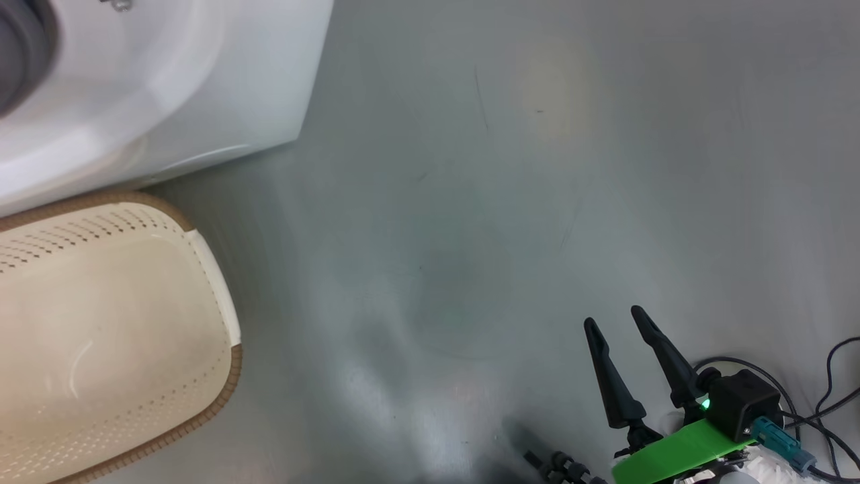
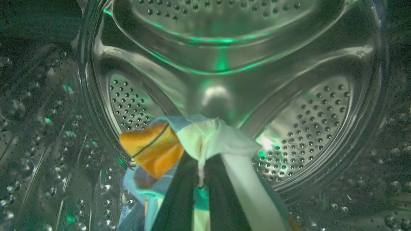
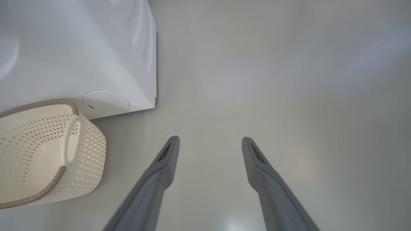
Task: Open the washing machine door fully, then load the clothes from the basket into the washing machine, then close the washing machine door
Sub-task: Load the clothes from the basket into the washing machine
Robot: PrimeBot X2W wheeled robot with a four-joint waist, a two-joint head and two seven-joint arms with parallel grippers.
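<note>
The left wrist view looks into the washing machine's perforated steel drum [image 2: 305, 122]. There my left gripper [image 2: 200, 179] is shut on the clothes [image 2: 205, 138], a bunch of light blue, pale cream and orange fabric draped over its dark fingers. The white washing machine [image 1: 168, 87] fills the head view's upper left, its grey gasket [image 1: 20, 54] at the edge; its white side [image 3: 80, 48] appears in the right wrist view. In front of it stands the cream basket [image 1: 101, 323] with a brown rim, nothing inside, basket [image 3: 38, 150]. My right gripper [image 1: 615, 321] hangs open over bare floor, fingertips [image 3: 170, 144] wide apart. The door is out of view.
Grey floor [image 1: 504, 202] stretches to the right of the washing machine and basket. Black cables [image 1: 826, 403] trail near my right wrist at the lower right.
</note>
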